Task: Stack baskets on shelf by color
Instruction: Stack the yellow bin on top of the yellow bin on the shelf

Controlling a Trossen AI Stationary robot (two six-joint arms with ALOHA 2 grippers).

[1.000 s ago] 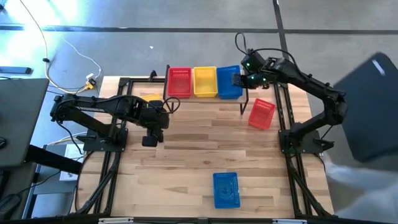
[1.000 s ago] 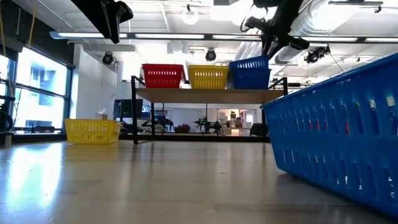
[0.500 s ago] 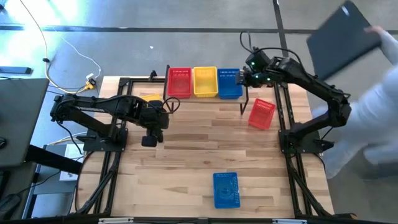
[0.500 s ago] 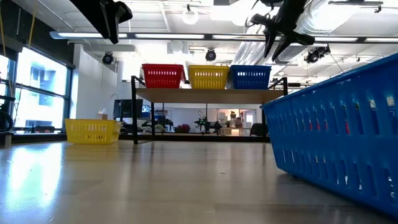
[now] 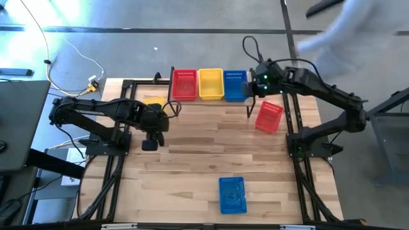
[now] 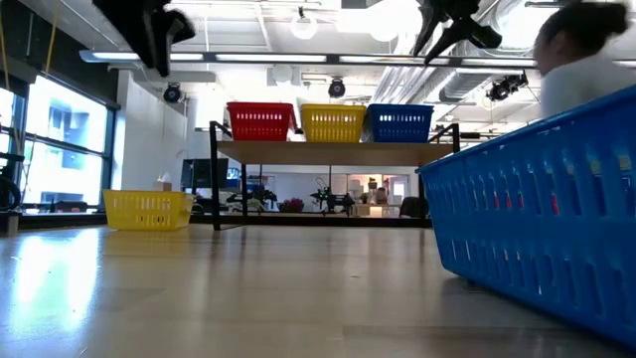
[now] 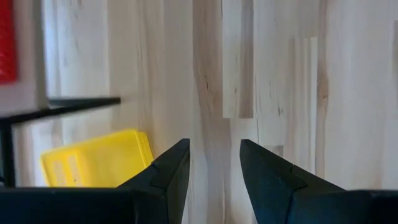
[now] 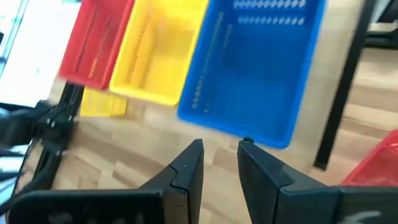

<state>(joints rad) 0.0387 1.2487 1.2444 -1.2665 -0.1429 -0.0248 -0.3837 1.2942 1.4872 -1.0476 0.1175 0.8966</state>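
Red, yellow and blue baskets (image 5: 236,85) are sitting side by side on the shelf (image 6: 338,152); stack depth isn't readable from here. Loose yellow basket (image 5: 153,101), red basket (image 5: 269,117) and blue basket (image 5: 232,194) are lying on the tabletop (image 5: 211,153). Right gripper (image 8: 219,148) is hovering empty, jaws apart, beside the shelf's blue one; left gripper (image 7: 214,146) is waiting open near the yellow.

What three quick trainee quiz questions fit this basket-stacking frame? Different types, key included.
1. True or false: the shelf carries red, yellow and blue baskets side by side.
2. Which loose basket lies nearest the right tool? A. red basket B. blue basket C. yellow basket
3. Fill in: the left tool is empty, and the basket beside it is ____.

Key: 1 true; 2 A; 3 yellow
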